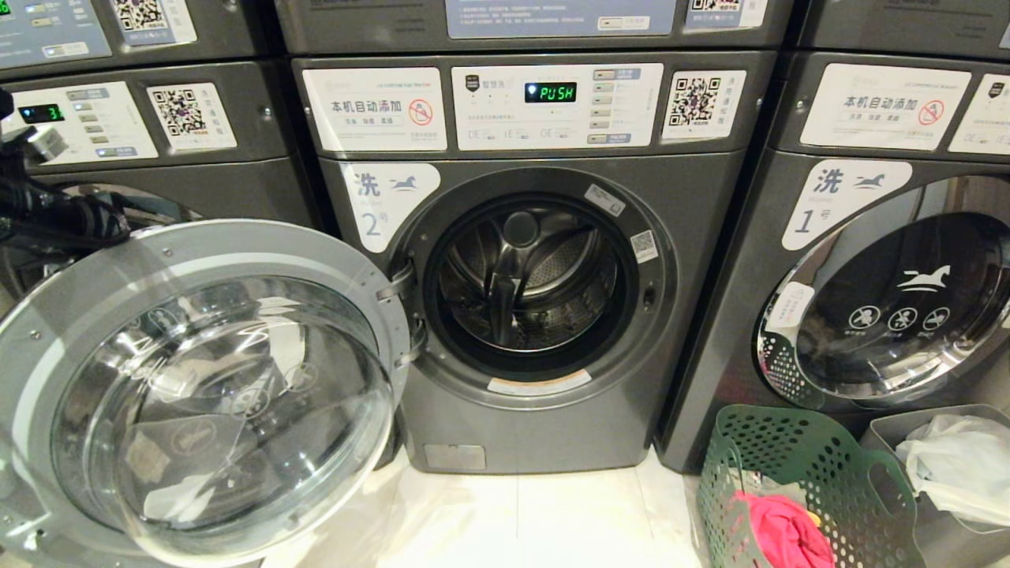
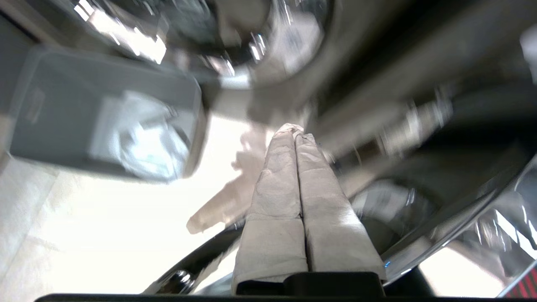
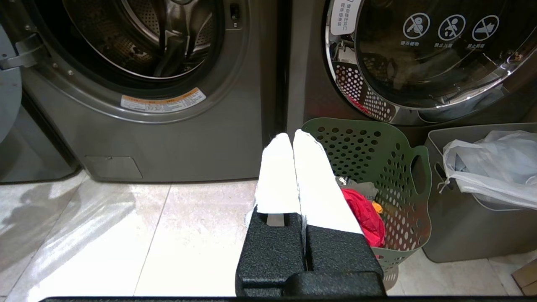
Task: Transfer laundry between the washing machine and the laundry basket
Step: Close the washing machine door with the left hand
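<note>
One open door (image 1: 197, 386), one basket (image 1: 797, 481), three washers (image 1: 536, 260).

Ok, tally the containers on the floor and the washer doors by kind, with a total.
Open washer door: 1
Closed washer doors: 2
Green basket: 1
Grey bins: 2
Total: 6
</note>
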You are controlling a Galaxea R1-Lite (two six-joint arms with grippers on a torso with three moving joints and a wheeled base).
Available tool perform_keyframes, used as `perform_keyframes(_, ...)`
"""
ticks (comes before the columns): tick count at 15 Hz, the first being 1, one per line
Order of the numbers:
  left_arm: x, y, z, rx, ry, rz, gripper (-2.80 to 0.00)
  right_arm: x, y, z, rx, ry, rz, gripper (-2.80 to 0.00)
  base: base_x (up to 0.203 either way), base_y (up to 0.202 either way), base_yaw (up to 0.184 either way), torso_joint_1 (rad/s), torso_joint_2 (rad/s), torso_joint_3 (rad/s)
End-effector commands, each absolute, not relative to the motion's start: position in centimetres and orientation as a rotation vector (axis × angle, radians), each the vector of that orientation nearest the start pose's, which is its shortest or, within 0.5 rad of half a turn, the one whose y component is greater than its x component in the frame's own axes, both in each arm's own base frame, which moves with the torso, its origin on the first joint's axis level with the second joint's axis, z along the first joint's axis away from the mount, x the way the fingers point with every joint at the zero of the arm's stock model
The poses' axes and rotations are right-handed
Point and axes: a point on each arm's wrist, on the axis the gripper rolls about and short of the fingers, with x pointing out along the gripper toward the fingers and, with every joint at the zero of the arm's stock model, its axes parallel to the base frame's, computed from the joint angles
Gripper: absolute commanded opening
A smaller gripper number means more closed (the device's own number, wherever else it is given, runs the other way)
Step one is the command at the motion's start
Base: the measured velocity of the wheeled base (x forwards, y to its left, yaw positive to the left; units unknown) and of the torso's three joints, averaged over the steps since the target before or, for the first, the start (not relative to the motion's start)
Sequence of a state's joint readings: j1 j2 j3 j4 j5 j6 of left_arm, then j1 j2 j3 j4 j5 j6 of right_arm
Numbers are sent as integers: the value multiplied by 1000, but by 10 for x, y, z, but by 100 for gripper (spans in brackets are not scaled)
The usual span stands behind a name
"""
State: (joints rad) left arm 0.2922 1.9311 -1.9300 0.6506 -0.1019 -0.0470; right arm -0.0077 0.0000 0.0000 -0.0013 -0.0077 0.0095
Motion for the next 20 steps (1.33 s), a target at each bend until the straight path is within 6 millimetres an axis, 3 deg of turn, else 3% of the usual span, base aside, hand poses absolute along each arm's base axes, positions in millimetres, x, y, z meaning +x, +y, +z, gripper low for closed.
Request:
perform_keyframes(1,322,89,313,-182,650,160,-280,-23,0,76,9,0,-15,-280,0,0,0,0,0,0)
perform_keyframes(4,292,58,324,-214,744,22,-280,-23,0,76,9,0,-15,-280,0,0,0,0,0,0)
perform_keyframes(7,279,15,333,-245,770,-117,-280,-23,0,76,9,0,-15,-280,0,0,0,0,0,0)
perform_keyframes(11,267,-68,336,-283,825,-321,-280,-23,0,75,11,1,-15,-280,0,0,0,0,0,0)
perform_keyframes(14,261,-138,325,-283,885,-448,-280,-23,0,76,10,0,-15,-280,0,0,0,0,0,0)
perform_keyframes(16,270,-185,324,-343,757,-470,-280,-23,0,75,9,1,-15,-280,0,0,0,0,0,0)
perform_keyframes(18,282,-202,334,-431,518,-321,-280,-23,0,76,8,0,-14,-280,0,0,0,0,0,0)
perform_keyframes(20,264,-188,359,-481,406,-272,-280,-23,0,76,6,0,-14,-280,0,0,0,0,0,0)
